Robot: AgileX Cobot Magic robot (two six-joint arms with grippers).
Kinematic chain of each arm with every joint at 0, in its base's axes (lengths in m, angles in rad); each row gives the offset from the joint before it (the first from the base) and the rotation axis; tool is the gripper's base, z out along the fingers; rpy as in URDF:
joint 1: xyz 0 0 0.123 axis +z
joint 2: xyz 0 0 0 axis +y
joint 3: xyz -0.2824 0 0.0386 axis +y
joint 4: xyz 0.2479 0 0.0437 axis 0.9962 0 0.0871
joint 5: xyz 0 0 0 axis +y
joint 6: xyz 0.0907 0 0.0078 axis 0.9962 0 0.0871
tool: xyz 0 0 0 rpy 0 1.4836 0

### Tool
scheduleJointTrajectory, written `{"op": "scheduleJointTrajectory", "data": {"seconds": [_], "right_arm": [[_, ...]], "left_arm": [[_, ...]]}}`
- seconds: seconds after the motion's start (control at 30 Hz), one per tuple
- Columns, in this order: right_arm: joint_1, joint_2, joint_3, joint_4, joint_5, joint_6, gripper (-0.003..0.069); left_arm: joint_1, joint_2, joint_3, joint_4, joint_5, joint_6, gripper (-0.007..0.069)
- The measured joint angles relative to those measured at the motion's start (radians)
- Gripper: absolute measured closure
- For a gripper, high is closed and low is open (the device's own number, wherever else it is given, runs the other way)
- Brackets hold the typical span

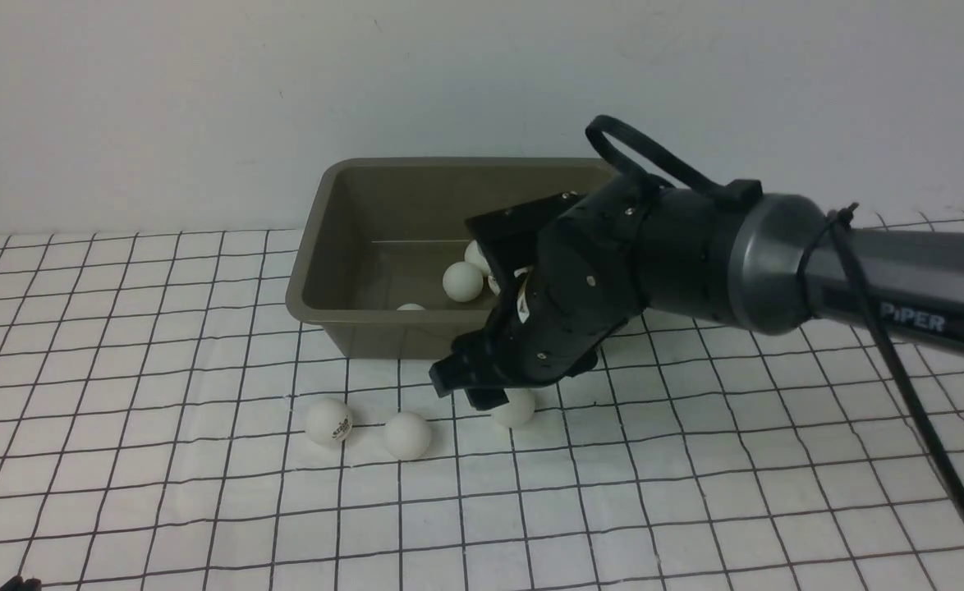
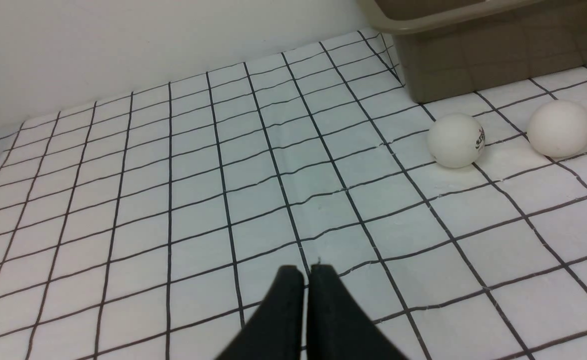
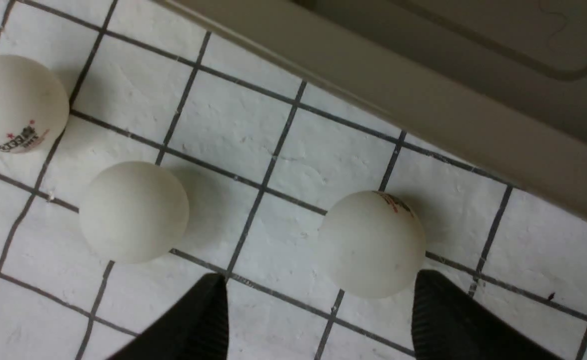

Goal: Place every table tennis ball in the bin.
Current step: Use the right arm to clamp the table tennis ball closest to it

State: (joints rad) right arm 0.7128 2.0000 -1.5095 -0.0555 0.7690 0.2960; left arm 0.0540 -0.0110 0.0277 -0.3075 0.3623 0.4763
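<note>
The olive-brown bin [image 1: 342,246] stands at the back of the table, with at least four table tennis balls [image 1: 462,281] showing inside it. Three more balls lie in front of it: one with a logo [image 1: 328,421], a plain one [image 1: 407,435] and a third [image 1: 515,408]. My right gripper [image 1: 467,390] hangs low over that third ball [image 3: 371,244]. It is open and holds nothing [image 3: 318,285]. The ball lies just ahead of its fingertips, close to one finger [image 3: 438,310]. My left gripper [image 2: 306,272] is shut and empty, well short of the logo ball [image 2: 456,140].
A white cloth with a black grid [image 1: 203,509] covers the table, and a pale wall rises behind the bin. The bin's front wall [image 3: 423,100] runs close behind the three loose balls. My right arm [image 1: 778,263] reaches in from the right.
</note>
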Motion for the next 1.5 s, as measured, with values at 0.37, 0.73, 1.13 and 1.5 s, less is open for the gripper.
{"op": "scheduleJointTrajectory", "data": {"seconds": [0.37, 0.73, 1.13, 1.5], "right_arm": [[0.0, 0.062, -0.018, -0.044, -0.006, 0.003, 0.0197], [0.0, 0.094, -0.04, -0.101, -0.004, 0.015, 0.0197], [0.0, 0.139, -0.04, -0.121, -0.003, 0.022, 0.0197], [0.0, 0.158, -0.041, -0.121, -0.026, 0.022, 0.0197]], "left_arm": [[0.0, 0.0, 0.0, 0.0, 0.0, 0.0, 0.0629], [0.0, 0.0, 0.0, 0.0, 0.0, 0.0, 0.0629], [0.0, 0.0, 0.0, 0.0, 0.0, 0.0, 0.0629], [0.0, 0.0, 0.0, 0.0, 0.0, 0.0, 0.0629]]}}
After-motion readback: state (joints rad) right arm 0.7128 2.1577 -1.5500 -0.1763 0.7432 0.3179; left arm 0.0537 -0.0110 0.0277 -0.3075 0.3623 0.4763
